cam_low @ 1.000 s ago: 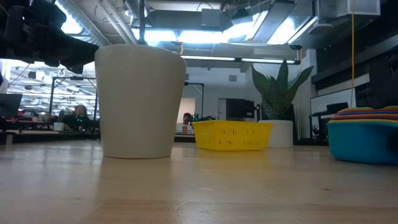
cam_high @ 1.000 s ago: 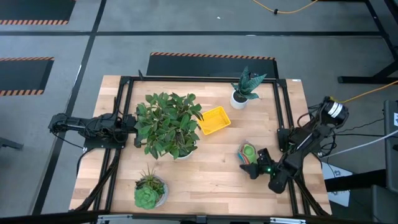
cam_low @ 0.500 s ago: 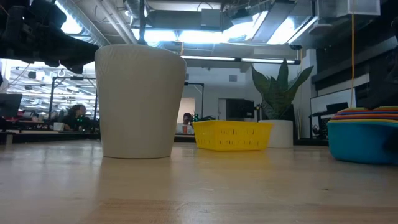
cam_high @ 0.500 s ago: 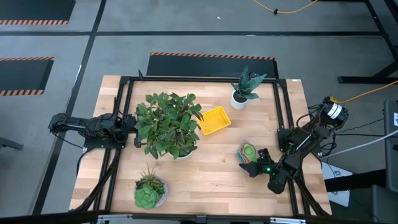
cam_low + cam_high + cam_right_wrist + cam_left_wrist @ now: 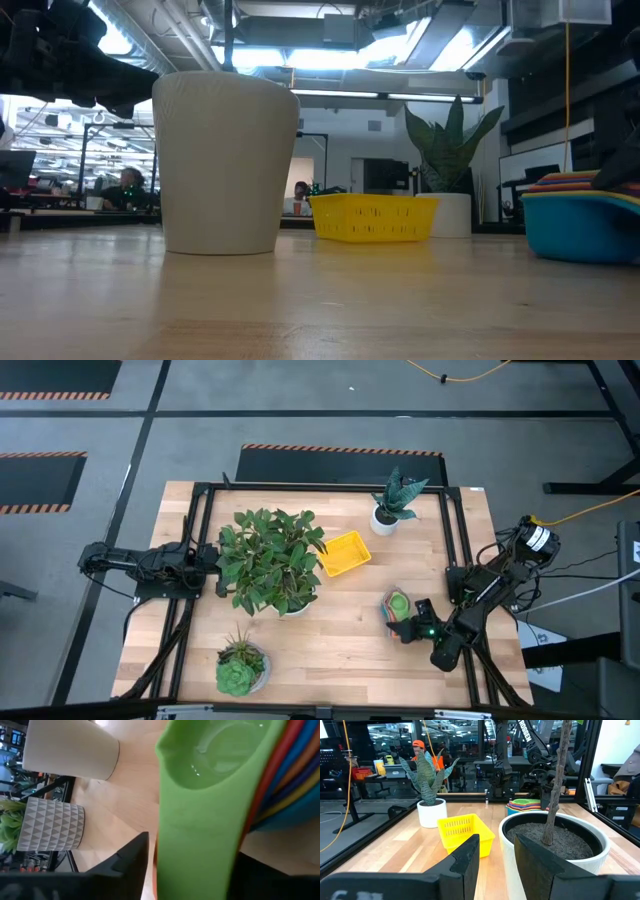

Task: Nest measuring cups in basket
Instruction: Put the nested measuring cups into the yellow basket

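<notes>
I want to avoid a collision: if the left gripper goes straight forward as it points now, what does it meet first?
Most likely the large white pot: it stands right ahead of the left gripper, nearer than the yellow basket. Exact depth is unclear.

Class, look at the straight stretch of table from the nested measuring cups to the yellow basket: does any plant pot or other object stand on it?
Nothing visible does. The measuring cups, with the right gripper at their handles, lie apart from the basket across bare wood. The leafy plant and the small potted plant stand off to either side.
</notes>
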You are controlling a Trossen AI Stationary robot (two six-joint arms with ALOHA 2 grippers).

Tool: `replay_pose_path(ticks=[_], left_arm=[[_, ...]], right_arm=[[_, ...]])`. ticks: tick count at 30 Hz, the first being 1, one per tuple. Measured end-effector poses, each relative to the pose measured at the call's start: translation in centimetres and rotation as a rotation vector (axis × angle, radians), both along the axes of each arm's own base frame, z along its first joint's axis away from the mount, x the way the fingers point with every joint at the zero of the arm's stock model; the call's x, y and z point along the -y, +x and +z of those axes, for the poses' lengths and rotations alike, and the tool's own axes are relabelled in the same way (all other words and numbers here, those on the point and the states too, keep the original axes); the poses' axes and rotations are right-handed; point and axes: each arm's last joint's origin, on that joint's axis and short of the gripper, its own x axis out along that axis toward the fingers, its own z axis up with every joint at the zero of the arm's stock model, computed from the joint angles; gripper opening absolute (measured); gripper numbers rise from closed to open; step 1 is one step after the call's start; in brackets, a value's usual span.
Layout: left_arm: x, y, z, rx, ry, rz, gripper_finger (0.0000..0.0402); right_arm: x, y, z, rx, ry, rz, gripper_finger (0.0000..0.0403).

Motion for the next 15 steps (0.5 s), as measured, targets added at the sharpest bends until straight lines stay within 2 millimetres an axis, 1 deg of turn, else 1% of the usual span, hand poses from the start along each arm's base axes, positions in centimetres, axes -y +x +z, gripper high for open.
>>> replay_pose_path(ticks=[7, 13, 15], left_arm=[[0.0, 0.0, 0.0, 0.0, 0.0, 0.0, 0.0117], [0.0, 0.0, -0.01, 0.0, 0.0, 0.0, 0.0117], [0.0, 0.0, -0.01, 0.0, 0.0, 0.0, 0.0117]], right_arm=[[0.02, 0.05, -0.04, 0.007, 0.103, -0.055, 0.0169], [0.29, 0.36, -0.04, 0.008, 0.101, -0.073, 0.0169], [0.37, 0.44, -0.01, 0.013, 0.073, -0.069, 0.0169]])
